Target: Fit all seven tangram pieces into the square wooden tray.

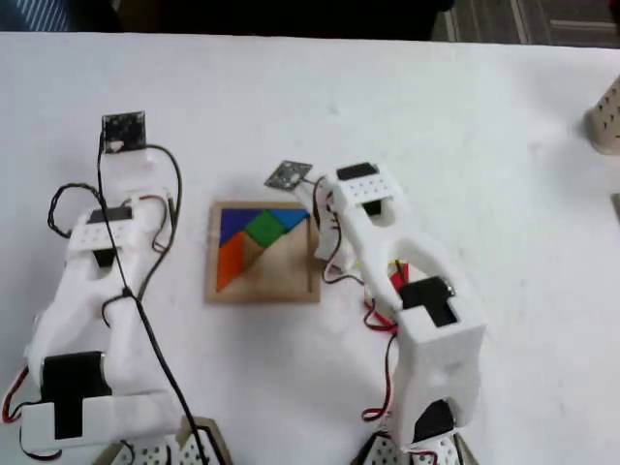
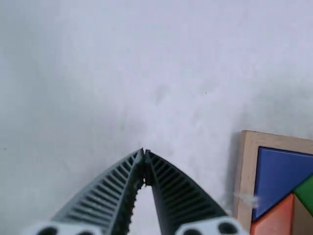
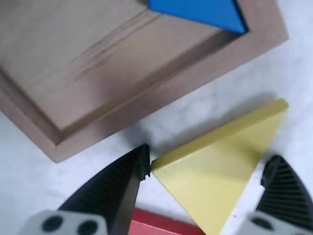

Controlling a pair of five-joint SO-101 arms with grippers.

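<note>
The square wooden tray [image 1: 262, 294] lies between the two arms. In its far-left part sit a blue piece [image 1: 235, 225], a green piece [image 1: 263, 228] and an orange piece [image 1: 229, 264]. My right gripper [image 3: 208, 166] is open, its fingers on either side of a yellow triangle [image 3: 230, 147] that lies flat on the table just outside the tray's rim [image 3: 195, 83]. One fingertip [image 3: 142, 164] touches the triangle's corner. A red piece [image 3: 156, 225] lies beside the yellow one. My left gripper [image 2: 144, 155] is shut and empty over bare table left of the tray [image 2: 244, 166].
The white table is bare around the tray but for the yellow and red pieces. A pegged object [image 1: 605, 121] stands at the far right edge. Black and red cables [image 1: 145, 320] trail over both arms. The near-right half of the tray floor [image 3: 73, 58] is bare wood.
</note>
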